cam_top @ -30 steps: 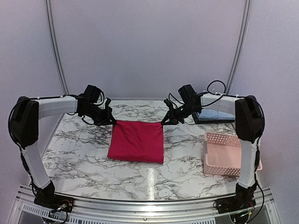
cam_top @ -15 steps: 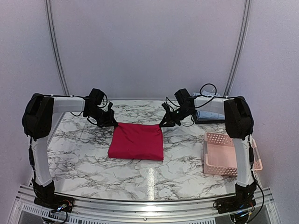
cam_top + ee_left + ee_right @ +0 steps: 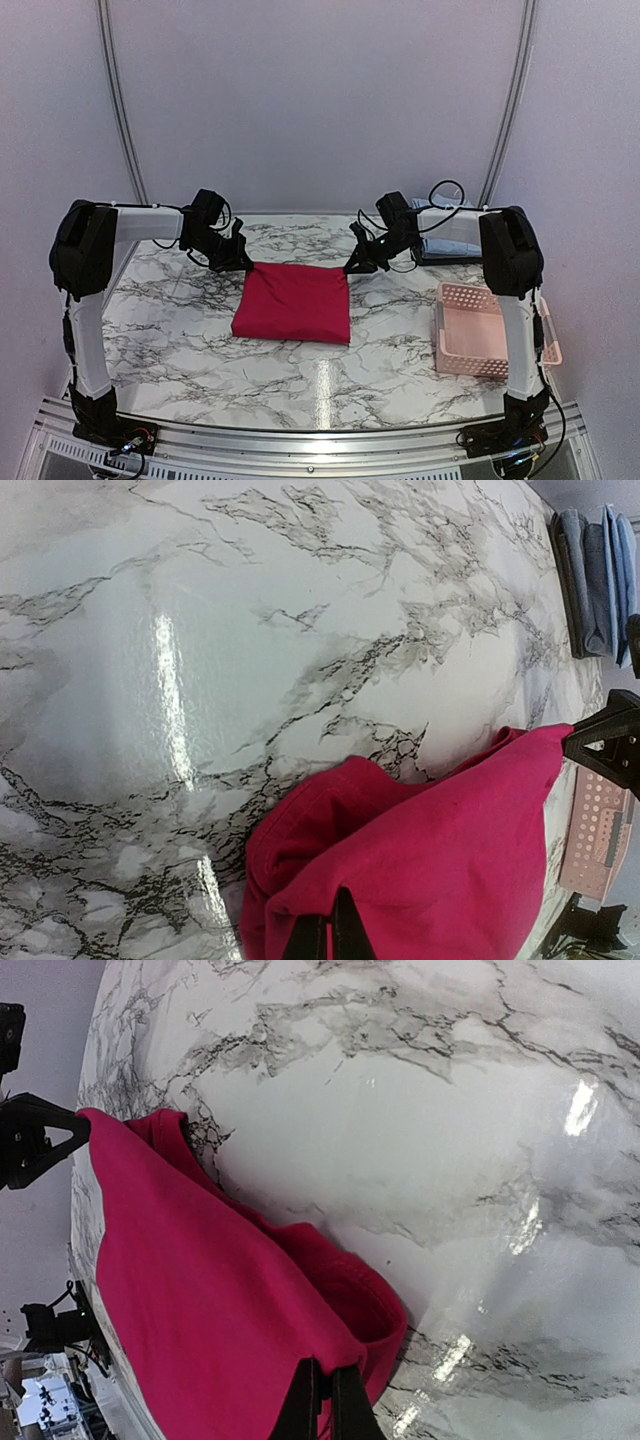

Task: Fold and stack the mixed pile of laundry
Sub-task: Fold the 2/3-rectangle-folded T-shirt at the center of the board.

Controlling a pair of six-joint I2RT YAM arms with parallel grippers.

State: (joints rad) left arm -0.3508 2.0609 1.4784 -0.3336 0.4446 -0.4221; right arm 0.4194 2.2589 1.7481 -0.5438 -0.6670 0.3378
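Your magenta-red garment (image 3: 293, 303) lies folded into a rough square at the middle of the marble table (image 3: 170, 320), flat on the surface except along its far edge. Both arms reach in to that far edge, one at each corner.

Your left gripper (image 3: 325, 932) sits at the far left corner. In the left wrist view its two fingertips are pressed close together with a fold of the red cloth pinched between them. The corner bunches up into a rounded hump just ahead of the tips. The rest of the cloth spreads away toward the other arm.

Your right gripper (image 3: 322, 1395) sits at the far right corner. In the right wrist view its fingertips are likewise closed tightly on the cloth. A rolled hem curls just beside them, and the fabric runs off toward the left arm's dark fingers.

Between the two grippers the far edge runs nearly straight and lies close to the table.

The light blue shirt (image 3: 452, 243) lies folded on a dark tray (image 3: 462, 261) at the far right of the table, behind your right gripper and apart from the red garment. The pink basket (image 3: 490, 330) stands at the right edge, nearer the arm bases and well apart from the garment. I cannot tell what is inside it.
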